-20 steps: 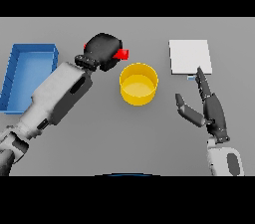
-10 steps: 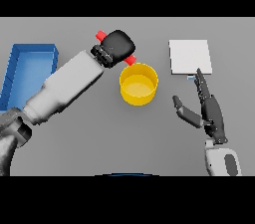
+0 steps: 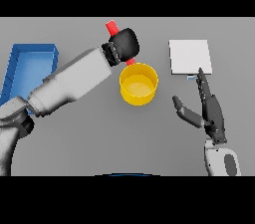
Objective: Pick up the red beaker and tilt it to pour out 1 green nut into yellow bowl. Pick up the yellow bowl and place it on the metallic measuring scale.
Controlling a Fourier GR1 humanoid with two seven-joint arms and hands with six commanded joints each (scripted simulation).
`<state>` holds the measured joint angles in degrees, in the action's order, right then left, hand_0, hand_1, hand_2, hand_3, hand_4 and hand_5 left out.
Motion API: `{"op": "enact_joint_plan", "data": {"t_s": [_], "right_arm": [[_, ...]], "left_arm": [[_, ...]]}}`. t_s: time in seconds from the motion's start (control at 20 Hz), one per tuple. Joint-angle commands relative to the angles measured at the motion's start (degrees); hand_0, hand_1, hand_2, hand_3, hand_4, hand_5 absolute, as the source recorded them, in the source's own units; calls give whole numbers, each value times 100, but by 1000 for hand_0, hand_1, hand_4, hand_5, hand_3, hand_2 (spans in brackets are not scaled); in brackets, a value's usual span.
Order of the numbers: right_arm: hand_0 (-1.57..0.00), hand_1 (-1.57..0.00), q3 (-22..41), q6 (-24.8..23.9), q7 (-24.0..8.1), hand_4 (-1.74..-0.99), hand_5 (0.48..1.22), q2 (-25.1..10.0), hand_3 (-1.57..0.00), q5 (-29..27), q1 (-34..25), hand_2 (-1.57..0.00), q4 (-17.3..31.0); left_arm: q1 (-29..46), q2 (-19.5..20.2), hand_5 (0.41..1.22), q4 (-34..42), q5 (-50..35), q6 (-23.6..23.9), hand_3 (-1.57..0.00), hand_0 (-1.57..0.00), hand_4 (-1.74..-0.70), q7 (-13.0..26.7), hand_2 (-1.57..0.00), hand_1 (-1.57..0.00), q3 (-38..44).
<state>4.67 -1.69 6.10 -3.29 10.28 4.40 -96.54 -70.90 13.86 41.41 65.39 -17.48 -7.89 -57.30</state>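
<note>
head view: left hand (image 3: pixel 124 45) was up over the back-left rim of the yellow bowl (image 3: pixel 139 84), fingers curled tight around the red beaker (image 3: pixel 113 28). beaker was tilted, one red end sticking out up and to the left of the fist, a small bit of red showing below the fist right at the bowl's far rim; most of the beaker hidden by the hand. couldn't tell whether a green nut was in the bowl, inside looked plain yellow. left arm (image 3: pixel 69 84) ran diagonally from lower left up to the hand, crossing in front of the blue bin (image 3: pixel 22 61), which sat at the left side of the grey table (image 3: pixel 99 143). bowl stood upright on the table near the middle, not held by anything. metallic measuring scale (image 3: pixel 189 56), a pale square plate, lay on the table to the right of the bowl and a little further back, apart from it, nothing on it. right hand (image 3: pixel 209 111) was at the lower right, near side of the scale, fingers straight and pointing toward the scale, thumb spread out to the left, holding nothing; fingertips ended just at the scale's near edge, contact not clear.
</note>
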Motion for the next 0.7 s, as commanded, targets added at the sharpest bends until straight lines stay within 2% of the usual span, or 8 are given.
{"op": "enact_joint_plan", "data": {"t_s": [0.0,0.15,0.25,0.45,0.65], "right_arm": [[1,1,-12,23,-31,-1147,566,-7,1,-29,-20,1,20],[1,1,10,-25,-86,-1129,566,6,1,40,-39,1,22],[1,1,1,6,-23,-1136,578,-65,1,56,-52,1,15],[1,1,5,15,87,-1130,577,-33,1,-8,92,1,-146],[1,1,24,-30,-37,-1137,568,5,1,48,17,1,-86]], "left_arm": [[-33,-45,1221,6,81,16,-1559,-1571,-1738,-39,-1571,-1571,-90],[-162,-119,1221,-70,382,20,-1565,-1571,-1736,-158,-1571,-1571,-398],[-207,-98,1221,-139,578,179,-1567,-1571,-1733,-273,-1571,-1571,-579],[-482,-195,1221,-189,902,159,-1569,-1571,-1733,-303,-1571,-1571,-826],[-1189,-125,1221,-251,1158,156,-1570,-1571,-1731,-716,-1571,-1571,-969]]}}
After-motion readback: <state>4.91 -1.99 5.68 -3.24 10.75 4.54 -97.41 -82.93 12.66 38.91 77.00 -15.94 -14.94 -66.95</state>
